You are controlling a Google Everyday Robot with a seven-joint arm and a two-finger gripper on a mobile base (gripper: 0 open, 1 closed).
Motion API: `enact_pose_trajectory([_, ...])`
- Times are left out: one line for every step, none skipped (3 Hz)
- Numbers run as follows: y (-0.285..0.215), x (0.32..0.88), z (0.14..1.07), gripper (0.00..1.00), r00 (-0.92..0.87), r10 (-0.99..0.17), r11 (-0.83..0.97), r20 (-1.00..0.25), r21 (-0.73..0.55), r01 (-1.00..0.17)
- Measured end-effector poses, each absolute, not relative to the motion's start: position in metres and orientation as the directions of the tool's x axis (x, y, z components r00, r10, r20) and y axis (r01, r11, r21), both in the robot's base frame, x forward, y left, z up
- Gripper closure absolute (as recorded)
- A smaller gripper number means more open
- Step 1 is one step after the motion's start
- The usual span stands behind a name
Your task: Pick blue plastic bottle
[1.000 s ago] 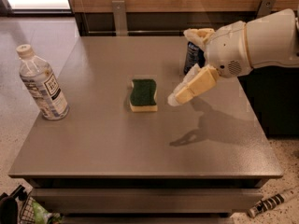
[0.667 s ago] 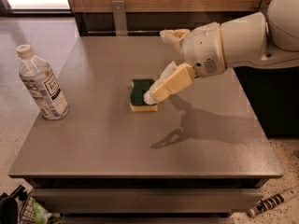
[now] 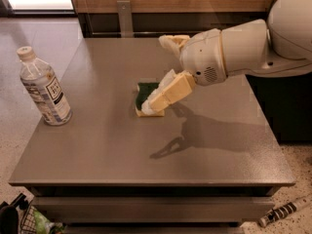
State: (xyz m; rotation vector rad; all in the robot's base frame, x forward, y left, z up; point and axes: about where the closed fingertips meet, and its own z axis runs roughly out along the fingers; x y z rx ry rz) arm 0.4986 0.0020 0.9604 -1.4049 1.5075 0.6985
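The blue plastic bottle [image 3: 45, 89] is clear with a white cap and a white printed label. It stands upright near the left edge of the grey table [image 3: 112, 150]. My gripper [image 3: 157, 74] hangs above the middle of the table, well to the right of the bottle and apart from it. It is open and empty, with one finger [image 3: 170, 92] low over the sponge and the other [image 3: 171, 41] higher and further back. My white arm reaches in from the right.
A green and yellow sponge [image 3: 142, 95] lies mid-table, partly hidden by my lower finger. A wood-panelled wall with a metal post [image 3: 125, 14] stands behind the table. A basket [image 3: 22, 221] and a striped rod [image 3: 285, 211] lie on the floor in front.
My arm and gripper have moved a little to the left, from just right of the sponge to above it. The bottle has not moved.
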Motion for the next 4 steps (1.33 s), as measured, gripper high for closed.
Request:
enact_pose_trajectory([0.049,0.488,0.946,0.0,0.097,-0.388,0.146,-0.916,-0.165,-0.975])
enact_pose_trajectory([0.081,0.488,0.938,0.0,0.101,-0.36,0.129,-0.927,-0.157,-0.979])
enact_pose_trajectory([0.12,0.5,0.928,0.0,0.08,-0.333,0.137,-0.939,-0.132,-0.982])
enact_pose_trajectory([0.155,0.514,0.921,0.0,0.04,-0.29,0.17,-0.956,-0.093,-0.981])
